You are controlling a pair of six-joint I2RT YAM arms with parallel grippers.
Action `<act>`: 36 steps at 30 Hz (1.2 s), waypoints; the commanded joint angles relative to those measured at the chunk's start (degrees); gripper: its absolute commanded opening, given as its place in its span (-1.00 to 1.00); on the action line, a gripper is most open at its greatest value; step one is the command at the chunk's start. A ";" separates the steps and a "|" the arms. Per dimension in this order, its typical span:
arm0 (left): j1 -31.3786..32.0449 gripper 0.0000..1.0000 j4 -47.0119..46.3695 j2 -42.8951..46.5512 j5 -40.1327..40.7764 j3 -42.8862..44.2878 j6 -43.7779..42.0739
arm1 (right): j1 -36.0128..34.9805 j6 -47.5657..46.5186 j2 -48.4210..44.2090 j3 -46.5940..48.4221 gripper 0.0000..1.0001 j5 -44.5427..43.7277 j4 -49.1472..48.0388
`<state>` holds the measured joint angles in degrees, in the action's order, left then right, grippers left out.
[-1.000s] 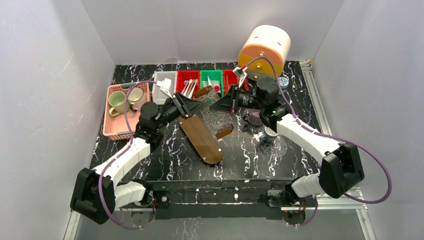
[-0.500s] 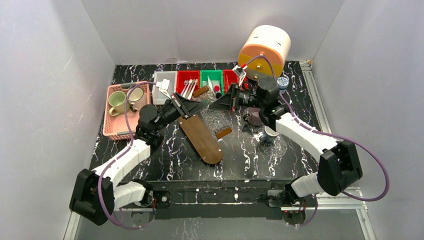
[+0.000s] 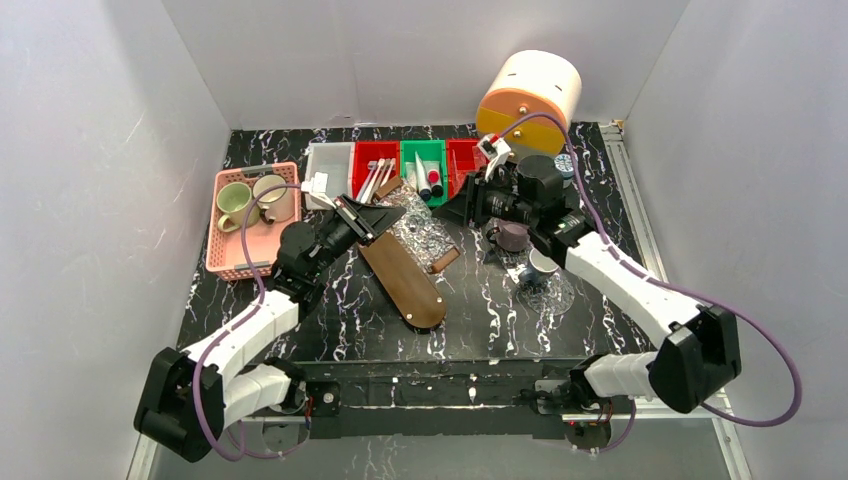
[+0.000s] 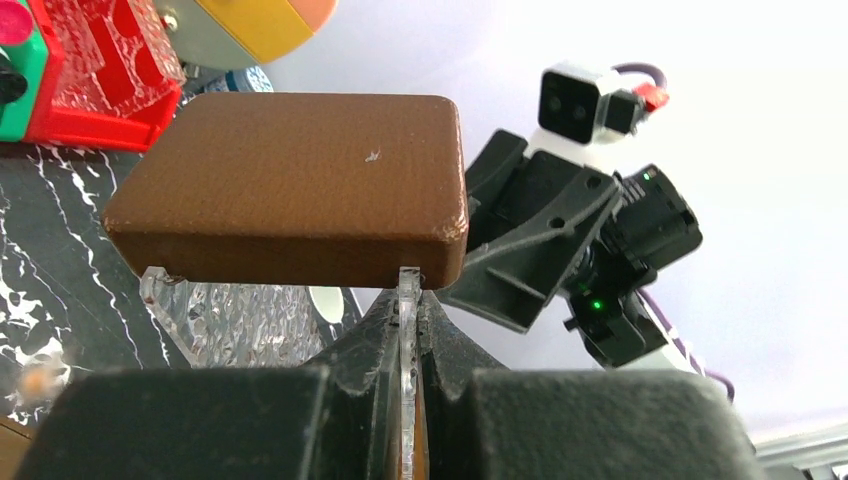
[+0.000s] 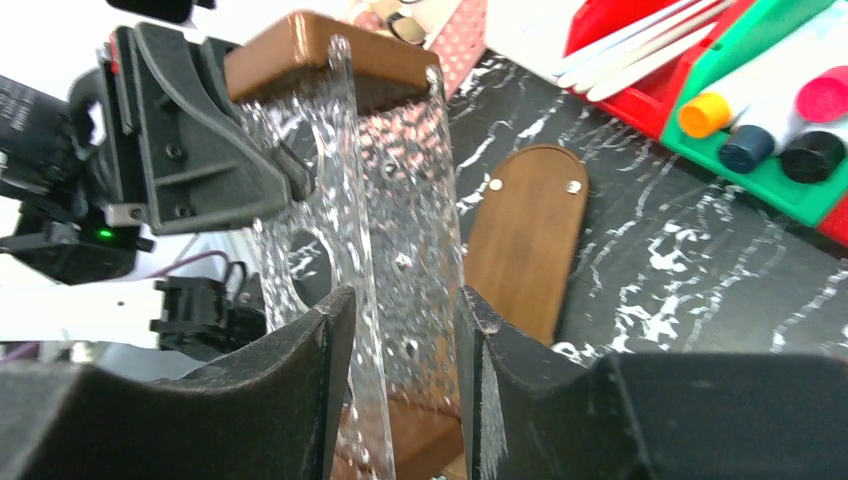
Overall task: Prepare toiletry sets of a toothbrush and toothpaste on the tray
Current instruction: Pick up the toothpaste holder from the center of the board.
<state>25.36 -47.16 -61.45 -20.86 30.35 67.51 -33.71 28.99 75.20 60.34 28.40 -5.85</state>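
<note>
The tray point(image 3: 415, 232) is clear, rippled plastic with brown wooden handles point(image 3: 446, 262), held tilted above the table between both arms. My left gripper point(image 3: 368, 214) is shut on the tray's clear edge point(image 4: 408, 300), just under one brown handle point(image 4: 290, 190). My right gripper point(image 3: 466, 204) is open, and the tray's other clear edge point(image 5: 345, 190) is just beyond its fingertips point(image 5: 310, 400). White toothbrushes point(image 3: 375, 178) lie in a red bin and also show in the right wrist view point(image 5: 640, 40). White tubes with orange, dark and pink caps point(image 3: 426, 180) lie in the green bin point(image 5: 770, 175).
A brown oval board point(image 3: 403, 278) lies under the tray. A pink basket point(image 3: 232, 258) with two cups stands at the left, with a white bin point(image 3: 330, 160) beside the red one. A cream and orange cylinder point(image 3: 528, 95) stands at the back. Cups point(image 3: 512, 238) stand at the right.
The right gripper has drawn back to the right and its arm has shifted. The left gripper has turned slightly, and the tray has turned with it.
</note>
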 commanded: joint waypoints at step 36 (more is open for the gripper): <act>0.36 -1.00 4.20 3.90 9.11 -0.63 3.25 | -18.21 -36.21 8.63 13.29 0.02 -37.20 20.81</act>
<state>25.34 -38.46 -59.55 -12.03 29.39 69.01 -51.51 -5.17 82.56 70.83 -6.11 16.53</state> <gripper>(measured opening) 0.043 0.529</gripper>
